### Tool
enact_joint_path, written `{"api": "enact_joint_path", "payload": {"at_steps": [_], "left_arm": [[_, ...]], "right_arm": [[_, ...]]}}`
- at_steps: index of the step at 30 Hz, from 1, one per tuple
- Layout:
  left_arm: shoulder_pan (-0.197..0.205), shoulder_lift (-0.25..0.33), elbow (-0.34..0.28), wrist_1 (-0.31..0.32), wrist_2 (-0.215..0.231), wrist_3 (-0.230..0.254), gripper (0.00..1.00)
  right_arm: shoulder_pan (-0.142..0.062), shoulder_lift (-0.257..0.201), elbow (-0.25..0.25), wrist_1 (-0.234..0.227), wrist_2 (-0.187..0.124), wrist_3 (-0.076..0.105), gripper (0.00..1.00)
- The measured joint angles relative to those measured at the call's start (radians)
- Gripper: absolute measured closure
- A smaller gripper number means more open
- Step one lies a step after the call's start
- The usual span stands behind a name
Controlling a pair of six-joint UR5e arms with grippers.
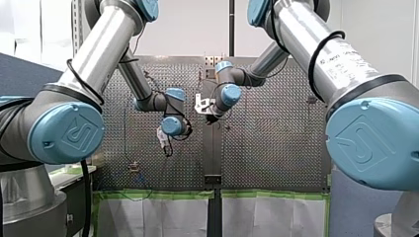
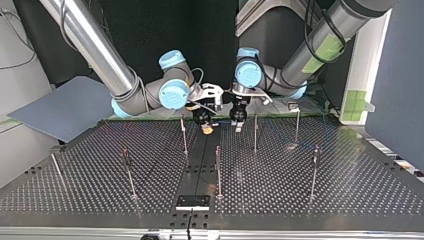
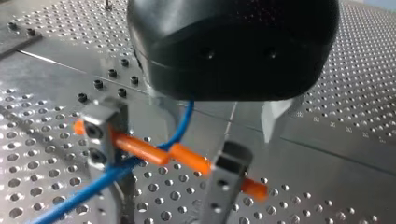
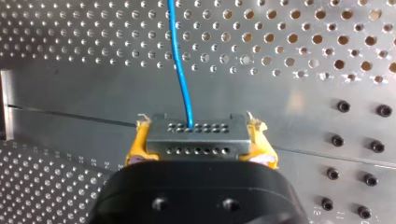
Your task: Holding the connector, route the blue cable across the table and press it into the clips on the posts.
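Observation:
My right gripper (image 4: 198, 142) is shut on a grey metal connector (image 4: 196, 133), with a yellow pad (image 4: 137, 142) on each side of it. The blue cable (image 4: 180, 60) leaves the connector's face and runs ahead over the perforated table. In the left wrist view the cable (image 3: 93, 186) passes between the fingers of my left gripper (image 3: 163, 151). Its grey fingertips (image 3: 100, 128) stand apart, behind a clip's orange rods (image 3: 140, 147), and do not pinch the cable. In the top view my right gripper (image 2: 206, 127) and my left gripper (image 2: 238, 122) hang close together near the table's far edge.
Several thin posts with clips stand on the table (image 2: 350, 190), among them one (image 2: 184, 135) beside my right gripper, one (image 2: 255, 132) beside my left, and one (image 2: 218, 170) nearer the camera. A black plate (image 2: 192, 201) lies at the near edge.

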Motion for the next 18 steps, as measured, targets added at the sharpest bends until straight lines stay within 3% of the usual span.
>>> {"api": "enact_joint_path", "payload": {"at_steps": [1,3,4,5,6,18], "left_arm": [[-0.001,0.000,0.000,0.000,-0.003,0.001,0.64],[-0.002,0.000,0.000,-0.001,-0.008,0.005,0.87],[-0.003,0.000,0.000,-0.001,-0.009,0.008,0.87],[-0.003,0.000,0.000,-0.001,-0.011,0.010,0.97],[-0.003,0.001,0.000,-0.001,-0.011,0.012,1.00],[-0.004,0.055,0.000,-0.037,-0.026,0.018,1.00]], "right_arm": [[0.000,0.000,0.000,0.000,0.000,0.000,1.00],[0.000,0.000,0.000,0.000,0.000,0.000,1.00],[0.000,0.000,0.000,0.000,0.000,0.000,1.00],[0.001,0.000,0.000,0.000,0.000,0.000,1.00],[0.001,0.000,0.000,0.000,0.000,0.000,1.00],[0.001,-0.008,0.000,-0.001,0.001,0.003,1.00]]}}
